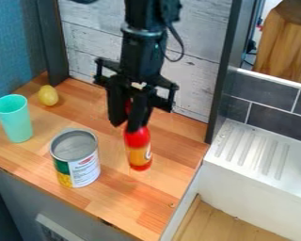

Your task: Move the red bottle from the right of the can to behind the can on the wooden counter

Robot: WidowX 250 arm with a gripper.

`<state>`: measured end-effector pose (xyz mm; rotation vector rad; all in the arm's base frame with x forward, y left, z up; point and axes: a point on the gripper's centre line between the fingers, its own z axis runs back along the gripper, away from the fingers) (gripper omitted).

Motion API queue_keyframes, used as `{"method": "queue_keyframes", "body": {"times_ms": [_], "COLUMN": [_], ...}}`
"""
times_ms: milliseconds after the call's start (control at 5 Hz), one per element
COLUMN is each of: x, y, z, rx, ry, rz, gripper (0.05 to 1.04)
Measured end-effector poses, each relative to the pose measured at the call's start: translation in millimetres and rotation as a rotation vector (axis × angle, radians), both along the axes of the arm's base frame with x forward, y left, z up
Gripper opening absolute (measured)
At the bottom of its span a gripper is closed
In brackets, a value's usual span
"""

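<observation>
The black gripper (127,123) hangs over the right part of the wooden counter, its fingers around the upper part of a red and orange bottle (138,149). Red shows between the two fingers, which hide the bottle's neck and top. The bottle is nearly upright; whether its base touches the counter I cannot tell. To its left stands an open, empty-looking tin can (77,164) with a green, white and yellow label. A turquoise cup (14,118) is at the counter's left, and a yellow lemon-like object (48,95) lies behind it to the right.
The wooden counter (131,207) ends at a white edge on the right, beside a white sink unit with a ridged drainboard (250,149). A whitewashed plank wall (197,61) with dark posts rises behind. A blue panel (11,44) stands at the left.
</observation>
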<state>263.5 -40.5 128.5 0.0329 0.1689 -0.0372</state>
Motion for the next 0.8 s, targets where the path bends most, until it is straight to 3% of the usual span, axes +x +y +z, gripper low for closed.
{"method": "queue_keyframes", "body": {"times_ms": [200, 400, 800], "x": [18, 31, 38], "y": [6, 26, 81], "z": [27.6, 38.7, 41.8], "rx": [0.055, 0.099, 0.127], "ry": [-0.075, -0.094, -0.025], "rz": [0.041, 0.085, 0.266], "gripper": [0.345, 0.345, 0.345]}}
